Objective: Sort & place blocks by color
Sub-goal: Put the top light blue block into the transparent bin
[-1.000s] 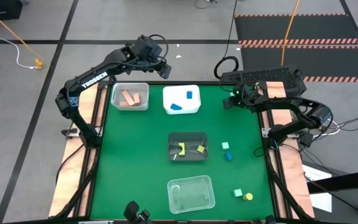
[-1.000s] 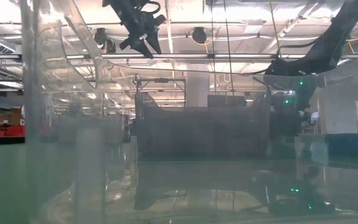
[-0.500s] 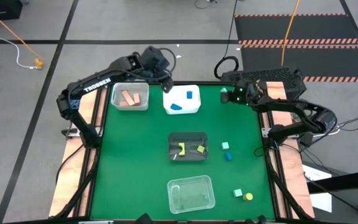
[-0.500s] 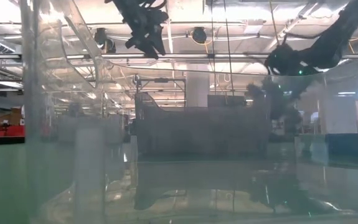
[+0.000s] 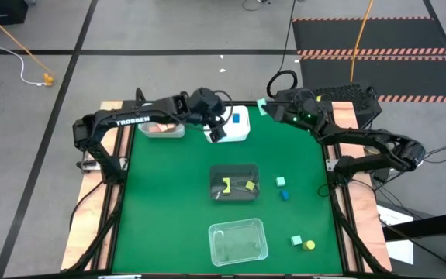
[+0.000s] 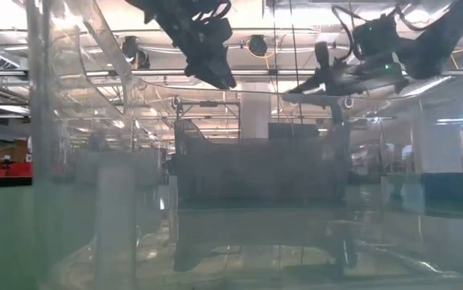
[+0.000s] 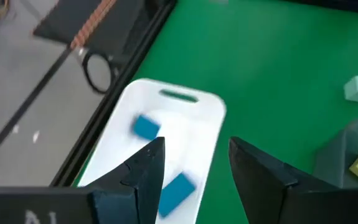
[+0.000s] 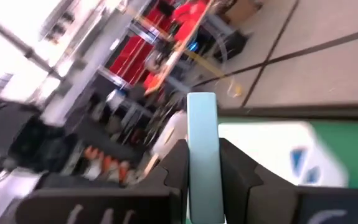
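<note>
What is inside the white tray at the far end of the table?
The white tray holds two blue blocks. From above, the left end effector hangs over the tray's near corner and covers part of it, so anything beneath it cannot be seen.

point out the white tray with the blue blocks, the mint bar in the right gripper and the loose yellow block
white tray [image 7: 188,127], left wrist view, bare floor of the tray
mint bar [image 8: 203,152], right wrist view, middle of its face between the fingers
yellow block [image 5: 309,246], high view, its top
</note>
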`<action>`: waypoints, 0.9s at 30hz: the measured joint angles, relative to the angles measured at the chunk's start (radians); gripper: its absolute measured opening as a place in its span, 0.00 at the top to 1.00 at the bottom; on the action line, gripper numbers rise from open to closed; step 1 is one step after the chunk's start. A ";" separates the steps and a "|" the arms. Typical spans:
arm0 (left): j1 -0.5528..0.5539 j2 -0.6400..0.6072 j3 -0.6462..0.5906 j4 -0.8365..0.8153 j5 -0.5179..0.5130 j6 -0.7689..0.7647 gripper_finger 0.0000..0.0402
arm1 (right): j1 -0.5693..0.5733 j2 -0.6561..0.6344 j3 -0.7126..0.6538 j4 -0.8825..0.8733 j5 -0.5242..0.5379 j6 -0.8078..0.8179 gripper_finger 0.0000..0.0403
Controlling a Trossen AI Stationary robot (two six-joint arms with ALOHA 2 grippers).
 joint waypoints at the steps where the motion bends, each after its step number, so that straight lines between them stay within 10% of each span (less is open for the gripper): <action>1: -0.011 0.000 -0.016 0.029 0.000 0.015 0.55 | 0.026 0.000 0.000 0.005 0.000 0.001 0.90; 15: -0.117 0.000 -0.057 0.229 0.095 -0.090 0.55 | 0.330 0.000 0.000 0.021 0.177 -0.466 0.90; 27: -0.137 0.000 -0.057 0.488 0.124 -0.073 0.55 | 0.357 -0.001 0.000 0.206 0.070 -0.724 0.90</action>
